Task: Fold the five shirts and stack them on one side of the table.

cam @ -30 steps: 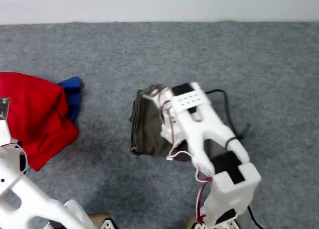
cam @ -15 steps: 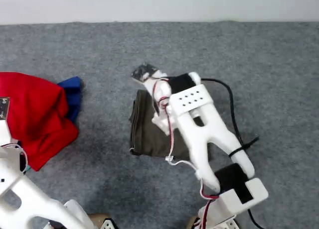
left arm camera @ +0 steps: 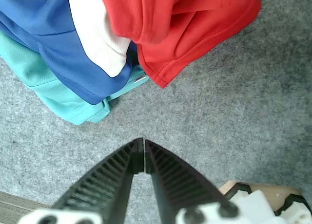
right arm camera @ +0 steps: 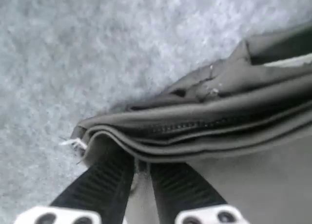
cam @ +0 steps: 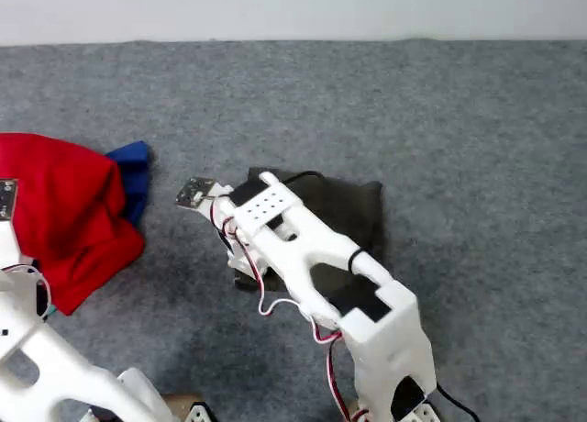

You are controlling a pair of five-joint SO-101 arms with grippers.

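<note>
A dark olive shirt [cam: 353, 211] lies folded on the grey carpet near the middle of the table. My right arm [cam: 303, 248] stretches over its left part. In the right wrist view my right gripper [right arm camera: 140, 166] is shut on the layered edge of the olive shirt [right arm camera: 234, 112]. A pile with a red shirt [cam: 64, 211] over a blue shirt [cam: 133, 165] sits at the left side. My left gripper [left arm camera: 144, 142] hangs shut and empty just off that pile, where the red shirt [left arm camera: 185, 24], white shirt [left arm camera: 97, 34], blue shirt [left arm camera: 63, 53] and teal shirt [left arm camera: 58, 97] overlap.
Grey carpet [cam: 477, 119] covers the table, with a pale wall [cam: 293, 9] along the far edge. My left arm's white body [cam: 37, 367] fills the near left corner. A wooden edge [left arm camera: 14, 202] shows beside the carpet in the left wrist view.
My right arm has swung leftward across the olive shirt, and the shirt now shows more to the arm's right. The left arm and the red pile have not moved.
</note>
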